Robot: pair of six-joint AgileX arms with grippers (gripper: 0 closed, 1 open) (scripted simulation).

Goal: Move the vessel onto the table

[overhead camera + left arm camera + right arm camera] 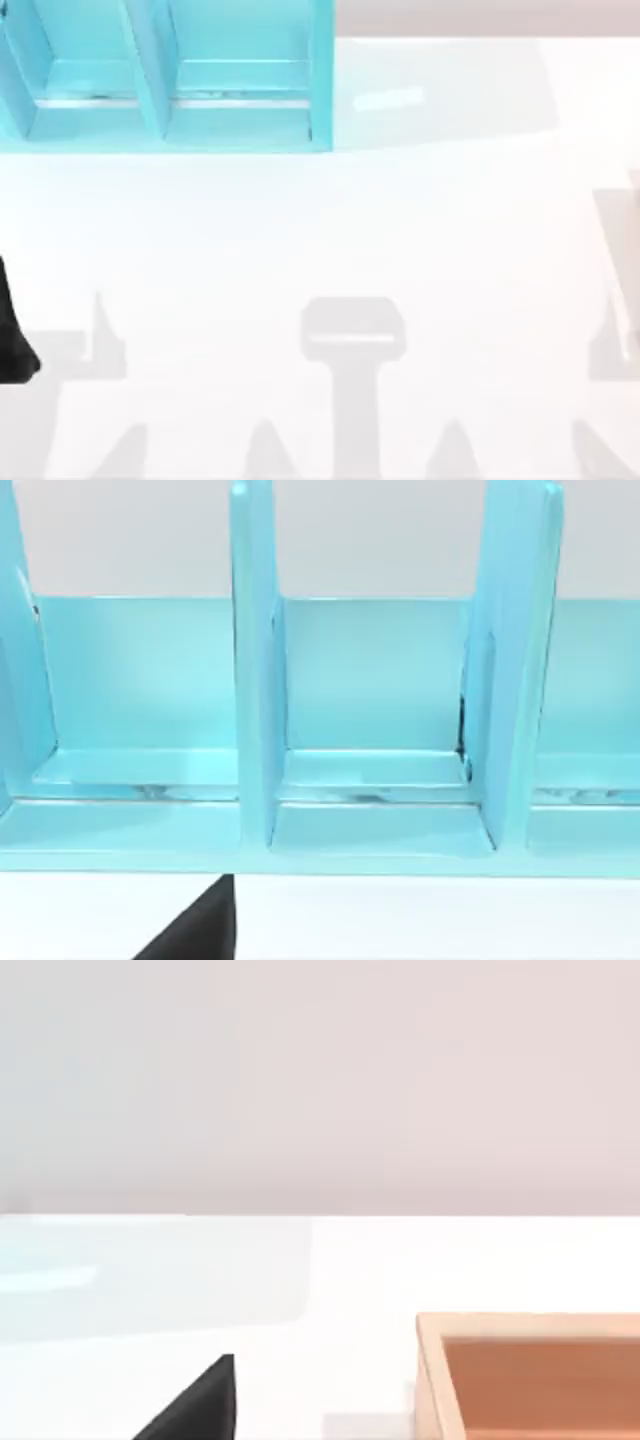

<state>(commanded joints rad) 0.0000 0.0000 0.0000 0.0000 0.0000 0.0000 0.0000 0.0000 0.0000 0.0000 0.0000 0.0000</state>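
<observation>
Now | L arm (15,335) at table (320,250) left edge | turquoise shelf (165,75) far left | jaws' state: can't tell

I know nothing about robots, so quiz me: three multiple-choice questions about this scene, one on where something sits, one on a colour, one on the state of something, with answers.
1. Where does the shelf unit stand in the top view?
A. far left of the table
B. near right corner
C. centre of the table

2. What colour is the shelf unit?
A. red
B. turquoise
C. black

3. In what state are the shelf compartments seen from the left wrist view?
A. packed with boxes
B. closed by doors
C. open-fronted, nothing visible inside

Answers:
1. A: the shelf unit sits at the table's far left edge.
2. B: its walls and dividers are turquoise in both the top and left wrist views.
3. C: the compartments show bare back walls and floors, with no doors.
</observation>
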